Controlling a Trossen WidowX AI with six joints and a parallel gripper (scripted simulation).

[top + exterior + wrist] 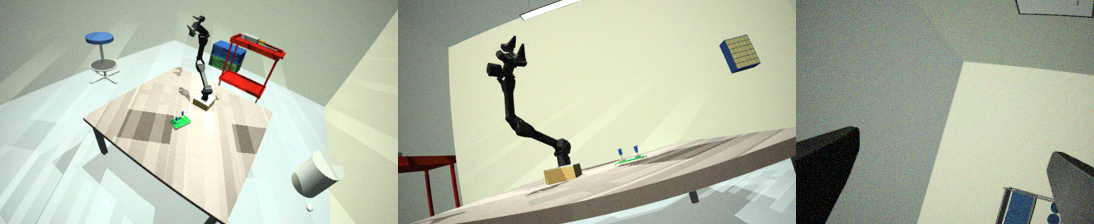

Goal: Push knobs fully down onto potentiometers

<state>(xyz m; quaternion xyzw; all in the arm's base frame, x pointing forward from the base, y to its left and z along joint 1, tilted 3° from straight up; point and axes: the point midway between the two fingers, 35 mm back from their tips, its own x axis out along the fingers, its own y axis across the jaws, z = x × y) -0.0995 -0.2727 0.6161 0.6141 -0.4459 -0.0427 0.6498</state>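
The green circuit board (180, 123) (630, 160) stands low on the table (196, 170) (601, 193), in front of the arm's base. Two blue knobs stand upright above it. The knob nearer the base (182, 112) (620, 151) and the farther knob (176, 118) (635, 149) each show a pale stretch of shaft underneath in the exterior view, so both sit raised above their potentiometers. The potentiometers are too small to make out well. My gripper (190, 21) (518, 40) (957, 151) is open and empty, high above the table and far from the board, its fingers pointing upward.
The arm rises from a base block (204, 102) (561, 174) on the table. A red cart (242, 83) (425, 160), stacked crates (227, 56) and a blue stool (99, 38) stand off the table. The wrist view shows mostly walls.
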